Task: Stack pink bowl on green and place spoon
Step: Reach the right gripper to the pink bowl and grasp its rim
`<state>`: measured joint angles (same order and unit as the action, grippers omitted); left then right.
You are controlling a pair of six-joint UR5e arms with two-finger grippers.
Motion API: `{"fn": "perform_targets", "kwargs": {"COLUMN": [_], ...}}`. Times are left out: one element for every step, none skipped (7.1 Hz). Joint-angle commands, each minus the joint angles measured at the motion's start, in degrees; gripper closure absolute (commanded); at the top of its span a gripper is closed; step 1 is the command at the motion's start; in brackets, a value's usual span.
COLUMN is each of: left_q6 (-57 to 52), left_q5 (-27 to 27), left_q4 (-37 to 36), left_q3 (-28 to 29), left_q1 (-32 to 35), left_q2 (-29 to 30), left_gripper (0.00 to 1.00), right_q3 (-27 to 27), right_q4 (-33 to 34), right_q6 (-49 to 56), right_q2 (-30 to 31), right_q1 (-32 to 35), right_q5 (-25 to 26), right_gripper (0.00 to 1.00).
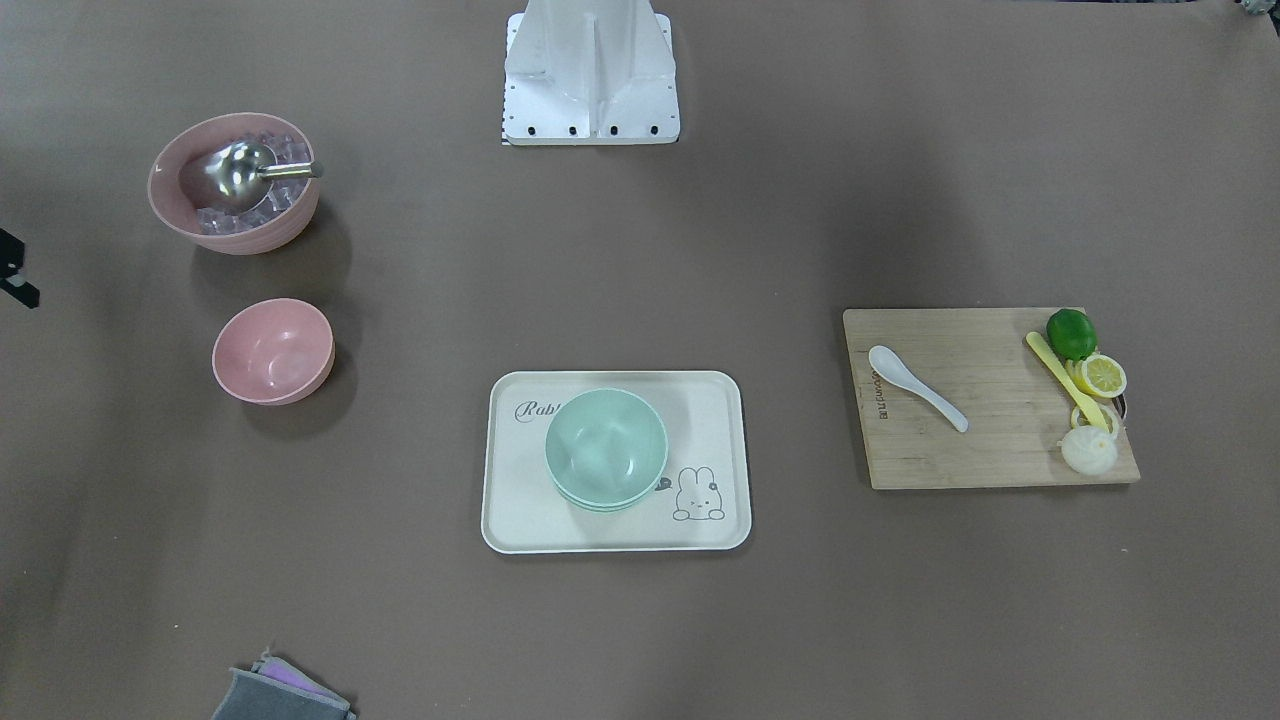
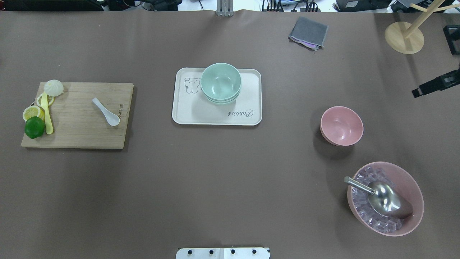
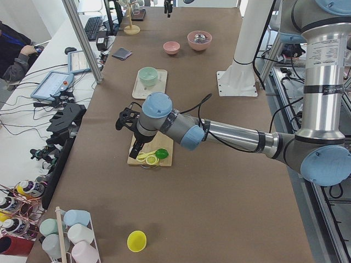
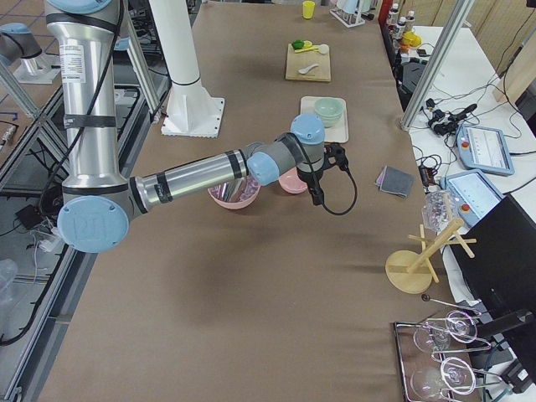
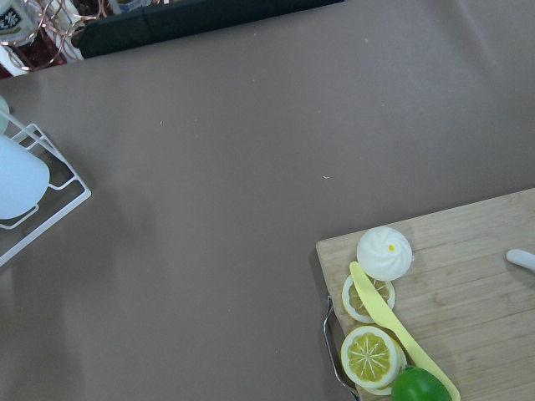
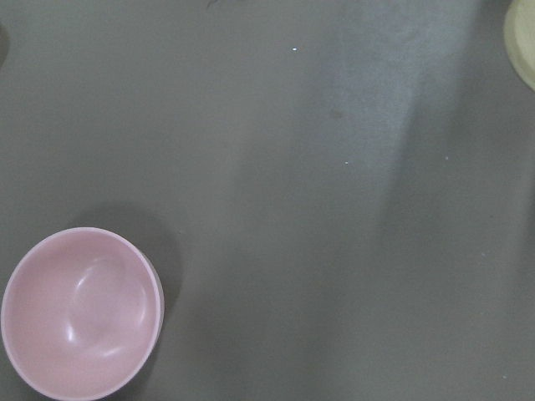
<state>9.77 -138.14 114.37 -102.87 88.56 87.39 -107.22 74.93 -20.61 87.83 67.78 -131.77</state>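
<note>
The small pink bowl [image 1: 273,350] [image 2: 341,126] [image 6: 81,313] stands empty on the brown table. The green bowls [image 1: 606,447] [image 2: 220,82] sit stacked on a cream rabbit tray [image 1: 520,520] [image 2: 187,111]. A white spoon [image 1: 915,387] [image 2: 106,112] lies on a wooden cutting board [image 1: 960,450] [image 2: 79,136]. My left gripper [image 3: 125,118] hovers just past the board's outer end. My right gripper [image 4: 311,188] hovers near the pink bowl. I cannot tell if they are open or shut.
A large pink bowl [image 1: 235,180] [image 2: 384,203] holds ice cubes and a metal scoop. A lime [image 1: 1071,333], lemon slices, a yellow knife and a white bun sit on the board's end. A grey cloth [image 2: 308,32] and a wooden stand [image 2: 404,37] are on the operators' side.
</note>
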Motion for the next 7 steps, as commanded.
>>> {"fn": "perform_targets", "kwargs": {"left_q6": [1.2,1.3,1.4,1.3,1.2,1.3,1.3], "left_q5": [-1.3,-1.4,-1.3,-1.3,-1.3,-1.3,-1.4], "left_q4": [1.6,1.6,1.6,1.6,1.6,1.6,1.6], "left_q3": [0.3,0.1,0.2,0.3,0.3,0.3,0.3], "left_q1": [-2.0,-2.0,-2.0,-2.0,-2.0,-2.0,-2.0], "left_q2": [0.2,0.1,0.1,0.1,0.1,0.0,0.0], "left_gripper": [0.02,0.02,0.02,0.02,0.02,0.02,0.02], "right_q3": [2.3,4.6,8.0,9.8,10.2,10.2,10.3], "right_q4": [-2.2,-6.4,-12.1,-16.5,-17.1,-17.1,-17.1], "right_q6": [-13.0,-17.4,-22.0,-26.6,-28.7,-29.2,-29.1], "right_q2": [-5.2,-5.5,-5.0,-4.8,-4.7,-4.6,-4.2], "right_q1": [-9.6,-13.3,-16.0,-18.4,-19.4,-19.7,-20.0], "right_q5": [7.8,12.1,14.4,16.2,17.1,17.2,17.3], "right_gripper": [0.00,0.01,0.10,0.25,0.41,0.58,0.61]}}
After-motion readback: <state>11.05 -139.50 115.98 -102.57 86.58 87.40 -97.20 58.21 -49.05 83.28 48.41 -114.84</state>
